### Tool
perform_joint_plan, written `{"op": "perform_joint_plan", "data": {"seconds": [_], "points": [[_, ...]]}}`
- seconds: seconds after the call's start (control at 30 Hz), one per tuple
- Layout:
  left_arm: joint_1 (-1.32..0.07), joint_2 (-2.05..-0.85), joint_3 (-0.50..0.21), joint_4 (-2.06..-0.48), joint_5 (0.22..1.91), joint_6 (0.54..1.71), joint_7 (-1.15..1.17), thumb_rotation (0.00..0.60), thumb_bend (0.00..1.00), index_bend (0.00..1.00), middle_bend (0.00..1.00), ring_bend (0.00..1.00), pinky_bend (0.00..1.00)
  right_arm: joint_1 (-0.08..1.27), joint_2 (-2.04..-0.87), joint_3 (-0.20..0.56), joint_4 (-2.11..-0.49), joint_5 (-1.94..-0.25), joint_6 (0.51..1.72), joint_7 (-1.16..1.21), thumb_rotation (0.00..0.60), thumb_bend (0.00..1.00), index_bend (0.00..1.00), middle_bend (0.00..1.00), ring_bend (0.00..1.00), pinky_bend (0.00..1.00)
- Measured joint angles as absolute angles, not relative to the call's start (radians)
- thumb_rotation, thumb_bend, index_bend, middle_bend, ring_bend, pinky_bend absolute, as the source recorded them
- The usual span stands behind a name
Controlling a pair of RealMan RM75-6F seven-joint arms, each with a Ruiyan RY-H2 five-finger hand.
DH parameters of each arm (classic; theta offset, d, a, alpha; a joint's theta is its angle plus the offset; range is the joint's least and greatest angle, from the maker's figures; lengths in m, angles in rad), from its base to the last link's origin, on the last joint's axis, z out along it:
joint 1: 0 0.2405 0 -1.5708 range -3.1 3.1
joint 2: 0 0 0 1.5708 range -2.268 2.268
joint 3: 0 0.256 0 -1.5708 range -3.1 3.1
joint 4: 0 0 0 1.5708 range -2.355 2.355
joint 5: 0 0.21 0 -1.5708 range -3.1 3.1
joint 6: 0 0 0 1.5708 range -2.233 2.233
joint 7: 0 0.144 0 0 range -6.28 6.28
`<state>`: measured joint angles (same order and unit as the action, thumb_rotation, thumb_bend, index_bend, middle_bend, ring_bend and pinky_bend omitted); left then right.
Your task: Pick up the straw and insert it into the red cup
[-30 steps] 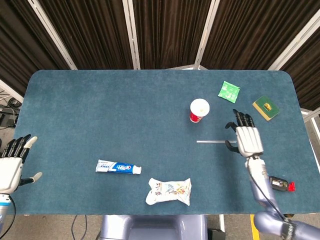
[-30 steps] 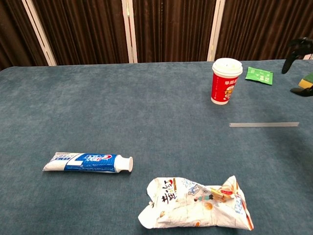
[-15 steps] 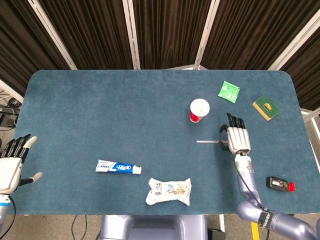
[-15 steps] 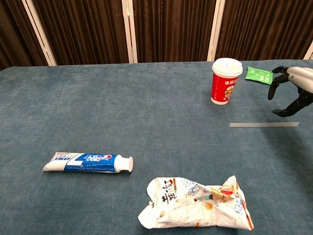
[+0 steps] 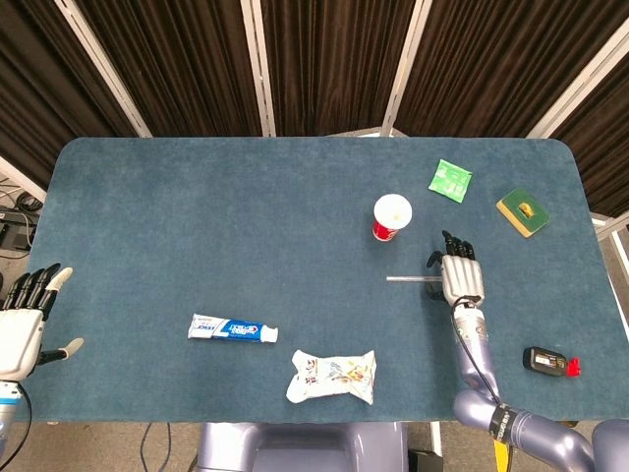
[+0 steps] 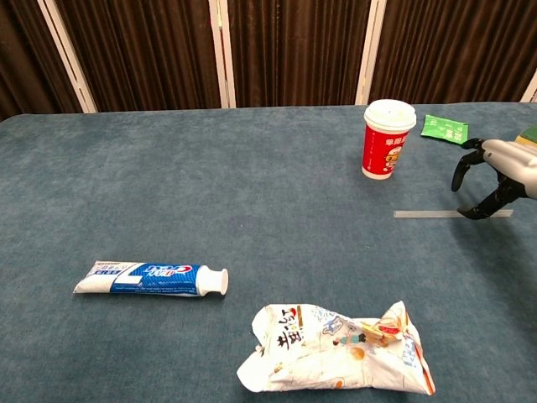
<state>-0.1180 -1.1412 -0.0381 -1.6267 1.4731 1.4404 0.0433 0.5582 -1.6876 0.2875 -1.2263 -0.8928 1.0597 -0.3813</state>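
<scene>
The red cup (image 5: 390,217) (image 6: 388,140) with its white lid stands upright right of the table's middle. A clear straw (image 5: 405,279) (image 6: 428,214) lies flat on the blue cloth just in front of it. My right hand (image 5: 460,274) (image 6: 497,175) hovers palm down over the straw's right end, fingers apart and curved, its thumb tip close to the straw; whether it touches I cannot tell. It holds nothing. My left hand (image 5: 25,324) stays open off the table's left front edge, seen only in the head view.
A toothpaste tube (image 5: 232,329) and a crumpled snack bag (image 5: 333,377) lie near the front edge. A green packet (image 5: 450,180) and a green sponge (image 5: 522,212) sit at the back right. A small black and red device (image 5: 550,362) lies at the front right.
My right hand has moved left and lower, from right of the straw to over its right end. The straw, cup and left hand have not moved.
</scene>
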Motion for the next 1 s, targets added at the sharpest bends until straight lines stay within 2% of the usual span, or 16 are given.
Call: {"op": "perform_joint_plan", "data": {"seconds": [0.53,1.0], "points": [[-0.118,-1.146,-0.037,-1.622,1.48,1.444,0.038,0.6,0.0,0.0,0.0,0.0,0.0,0.569,-1.77,0.297,-1.083,-0.873,1.015,-0.317,0.6,0.33,0.5,0.05,0.0,0.0],[-0.118,-1.146,-0.037,-1.623,1.477,1.442,0.04,0.6,0.0,0.0,0.0,0.0,0.0,0.568,-1.791,0.3,-1.044,-0.881,1.0,-0.293,0.6,0.34,0.51,0.07,0.0,0.0]]}}
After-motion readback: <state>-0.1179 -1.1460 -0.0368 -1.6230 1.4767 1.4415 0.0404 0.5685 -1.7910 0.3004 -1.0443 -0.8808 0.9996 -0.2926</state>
